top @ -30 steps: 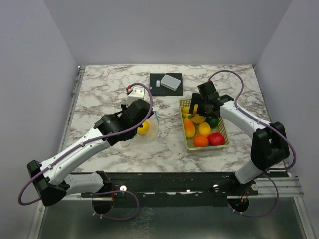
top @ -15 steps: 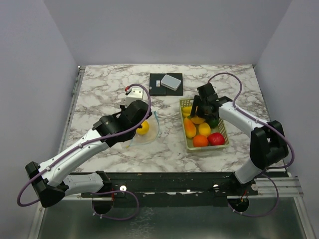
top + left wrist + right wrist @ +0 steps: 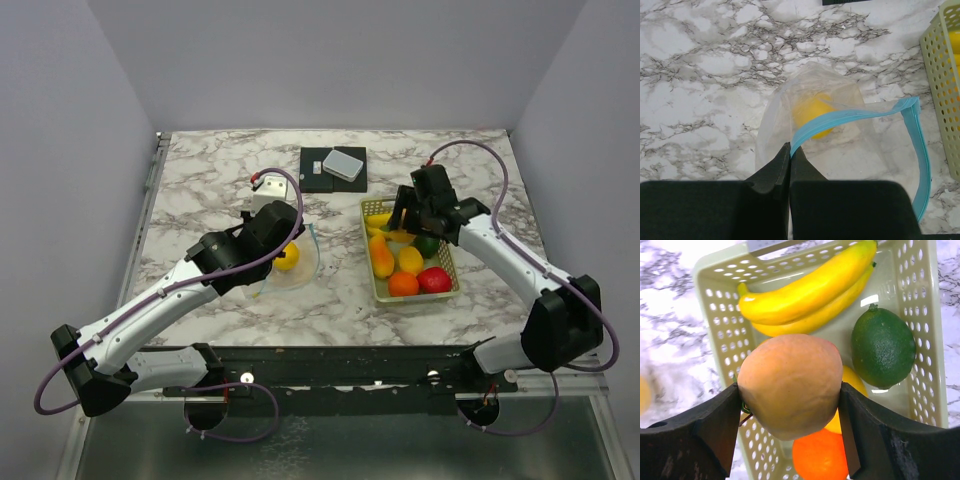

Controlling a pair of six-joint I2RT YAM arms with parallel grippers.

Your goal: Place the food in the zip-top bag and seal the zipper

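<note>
Right wrist cam: right pincer [image 3: 790,407] clamps a peach-coloured fruit [image 3: 790,375], basket [image 3: 715,330] below it; from overhead that fruit is partly hidden. Left pincer [image 3: 790,159] is pinched on the bag [image 3: 840,150] zipper [image 3: 850,116], lemon [image 3: 812,112] just ahead, inside.

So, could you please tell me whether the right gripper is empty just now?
No, the right gripper is closed on a round peach-coloured fruit, held over the basket in the right wrist view.

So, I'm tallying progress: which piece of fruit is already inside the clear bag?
The round yellow one, seen through the zip-top bag. The others lie in the basket, except the peach-coloured fruit in the right gripper.
</note>
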